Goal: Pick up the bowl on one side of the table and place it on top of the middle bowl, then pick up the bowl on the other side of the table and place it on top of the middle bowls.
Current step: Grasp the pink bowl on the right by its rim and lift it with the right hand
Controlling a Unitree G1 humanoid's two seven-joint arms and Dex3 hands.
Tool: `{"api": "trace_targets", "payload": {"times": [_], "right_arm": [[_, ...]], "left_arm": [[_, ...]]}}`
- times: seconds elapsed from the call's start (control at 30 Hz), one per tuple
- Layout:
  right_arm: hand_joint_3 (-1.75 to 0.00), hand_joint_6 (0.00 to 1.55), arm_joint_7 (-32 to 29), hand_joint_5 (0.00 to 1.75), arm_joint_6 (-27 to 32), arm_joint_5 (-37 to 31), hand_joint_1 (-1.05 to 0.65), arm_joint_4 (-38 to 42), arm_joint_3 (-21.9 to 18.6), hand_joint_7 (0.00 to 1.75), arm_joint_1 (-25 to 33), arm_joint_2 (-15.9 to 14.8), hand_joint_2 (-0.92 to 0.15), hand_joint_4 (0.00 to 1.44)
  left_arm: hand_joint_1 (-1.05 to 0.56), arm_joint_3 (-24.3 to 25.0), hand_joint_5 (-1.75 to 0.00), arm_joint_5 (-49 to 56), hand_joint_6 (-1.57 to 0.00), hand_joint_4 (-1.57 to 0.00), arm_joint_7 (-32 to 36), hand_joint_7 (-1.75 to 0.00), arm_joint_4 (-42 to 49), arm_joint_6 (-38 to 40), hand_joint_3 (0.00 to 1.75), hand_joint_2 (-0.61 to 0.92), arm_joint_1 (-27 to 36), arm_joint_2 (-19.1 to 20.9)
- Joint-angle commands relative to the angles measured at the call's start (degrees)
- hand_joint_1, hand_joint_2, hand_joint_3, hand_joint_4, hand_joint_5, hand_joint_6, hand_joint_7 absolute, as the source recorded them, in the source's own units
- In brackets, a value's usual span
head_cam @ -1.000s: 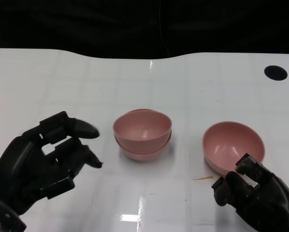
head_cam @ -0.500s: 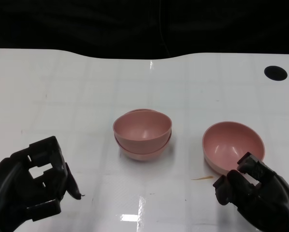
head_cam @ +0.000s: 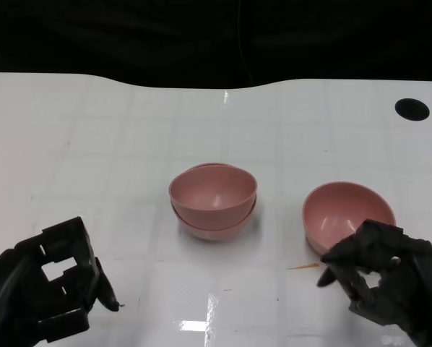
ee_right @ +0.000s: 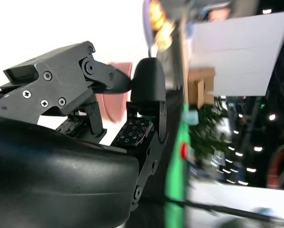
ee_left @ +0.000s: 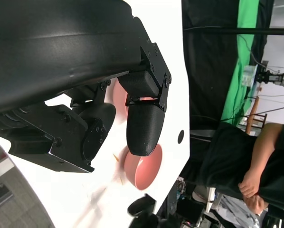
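Two pink bowls (head_cam: 213,196) sit stacked at the middle of the white table (head_cam: 93,144). A third pink bowl (head_cam: 344,211) stands alone to their right; it also shows in the left wrist view (ee_left: 144,168) and the right wrist view (ee_right: 114,102). My right hand (head_cam: 384,280) is well above the table by that bowl's near rim with its fingers nearly shut and nothing gripped; whether it touches the rim I cannot tell. My left hand (head_cam: 44,296) lies low at the near left, well apart from the stack, holding nothing.
A black round hole (head_cam: 412,108) marks the table's far right. A small tan sliver (head_cam: 303,267) lies near the right bowl. The table's curved back edge meets darkness. A person (ee_left: 256,156) with folded arms stands beyond the table.
My left hand has drawn back from beside the stack to the near left corner. My right hand has turned near the right bowl, its fingers only starting to open.
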Motion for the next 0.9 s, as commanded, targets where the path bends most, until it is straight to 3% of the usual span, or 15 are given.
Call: {"api": "trace_targets", "payload": {"times": [0.03,0.13,0.23,0.33,0.47,0.63,0.9], "right_arm": [[-0.24,0.96,-8.06,0.37,-10.34,-14.82,-0.48,0.67,-1.66,0.03,-1.68,-5.03,-0.91,0.85],[-0.30,0.77,-13.45,0.18,-10.13,-26.85,-0.60,-2.68,-2.36,0.00,-2.23,-9.44,-0.92,0.70],[-0.36,0.59,-16.07,0.07,-4.92,-38.71,-0.69,-9.16,-2.04,0.00,-1.54,-13.54,-0.92,0.55],[-0.40,0.48,-16.02,0.01,1.08,-45.60,-0.76,-14.59,-0.68,0.00,-0.91,-15.61,-0.92,0.46],[-0.41,0.41,-11.12,0.00,11.17,-52.33,-0.85,-21.61,1.71,0.00,-0.74,-17.41,-0.92,0.37],[-0.27,0.43,-10.59,0.01,16.92,-55.05,-0.85,-22.10,4.28,0.01,-2.13,-19.82,-0.92,0.36],[-0.20,0.45,-7.61,0.01,23.66,-54.84,-0.79,-18.06,8.29,0.01,-5.94,-23.67,-0.92,0.38]], "left_arm": [[0.31,1.02,-1.75,0.59,-0.77,-1.00,1.94,-1.75,-2.24,0.57,1.38,0.92,0.67,-0.31],[0.31,0.95,-1.75,0.88,-0.77,-1.00,2.88,-1.75,-2.89,1.03,1.38,0.92,0.82,-0.64],[0.31,0.82,-1.75,1.58,-0.77,-1.00,4.43,-1.75,-4.04,2.31,1.38,0.92,1.04,-0.67],[0.32,0.93,-1.75,1.88,-0.76,-1.00,5.48,-1.75,-4.93,3.59,1.38,0.92,1.02,-0.69],[0.32,1.35,-1.75,2.16,-0.72,-0.97,6.83,-1.75,-6.32,5.75,1.38,0.92,0.98,-0.40],[0.33,1.65,-1.75,2.38,-0.68,-0.93,8.78,-1.75,-8.96,9.76,1.36,0.92,0.95,0.33],[0.35,2.48,-1.75,2.07,-0.64,-0.88,9.96,-1.75,-11.75,13.46,1.35,0.92,0.91,0.23]]}}
